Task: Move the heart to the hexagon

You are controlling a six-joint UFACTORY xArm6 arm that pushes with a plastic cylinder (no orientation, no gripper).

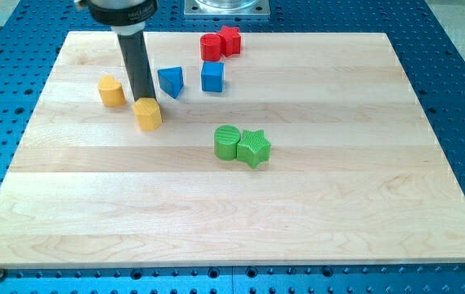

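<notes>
Yellow heart (pixel 111 91) sits near the counter's (pixel 232 212) upper-left area, just left of our rod (pixel 137 61). Yellow hexagon (pixel 147 113) is below-right of it, close but not touching. My tip (pixel 143 100) is right at the hexagon's top edge, between the two yellow blocks and nearer the hexagon; contact looks likely, but we can't confirm it. No gripper on this arm, just the bare rod, holding nothing.

Further out: blue triangle (pixel 171 81) just right of the rod, blue cube (pixel 212 76) right of that. Red cylinder (pixel 211 46) and red star (pixel 230 39) touch near the top edge. Green cylinder (pixel 227 142) and green star (pixel 254 147) touch near centre, well apart from the yellows.
</notes>
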